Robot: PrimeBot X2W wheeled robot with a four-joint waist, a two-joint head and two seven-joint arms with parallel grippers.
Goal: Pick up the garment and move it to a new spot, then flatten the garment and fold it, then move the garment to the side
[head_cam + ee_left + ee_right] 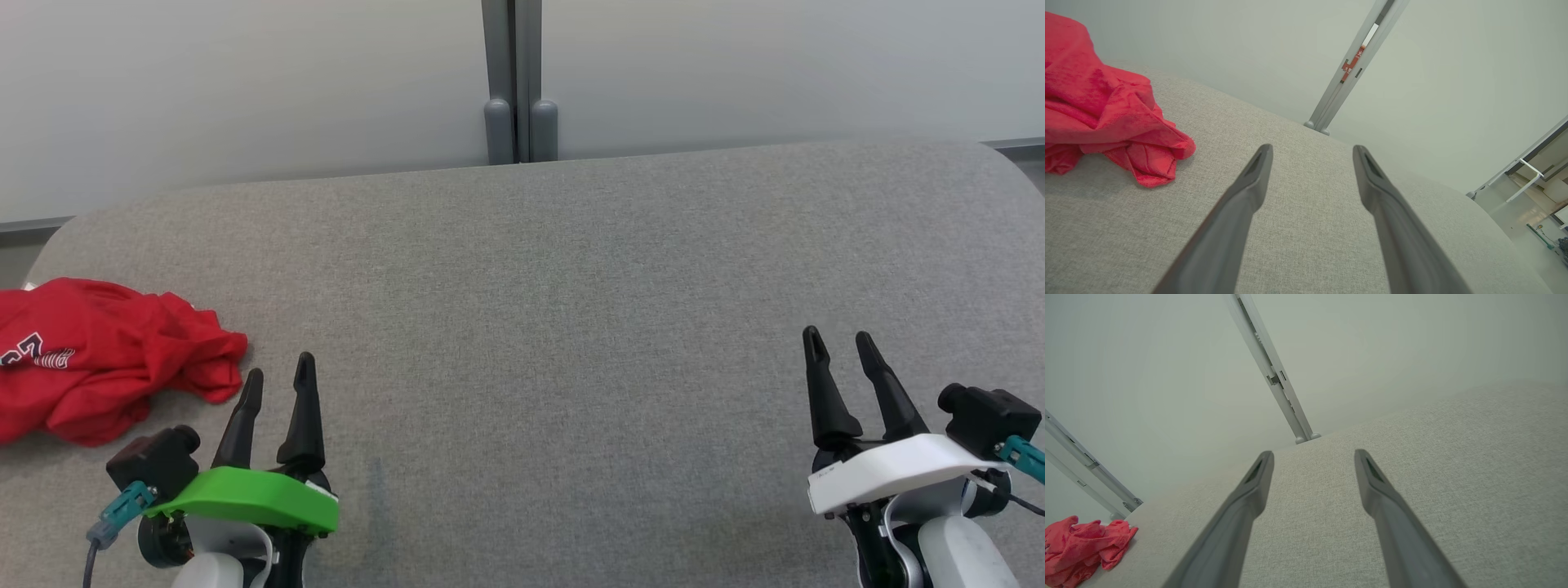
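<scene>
A crumpled red garment [98,359] with white lettering lies bunched at the left edge of the grey fabric surface [539,327]. My left gripper [279,377] stands open just to the right of it, fingers apart and empty, not touching the cloth. In the left wrist view the garment [1106,106] sits to the left of the open left gripper [1310,153]. My right gripper [838,339] is open and empty at the lower right, far from the cloth. The right wrist view has the garment [1081,547] small at its lower left, beyond the open right gripper [1312,457].
A pale wall with a grey vertical post [516,82] runs behind the surface's far edge. The grey surface rounds off at its far left and far right corners. Wide bare fabric lies between the two grippers.
</scene>
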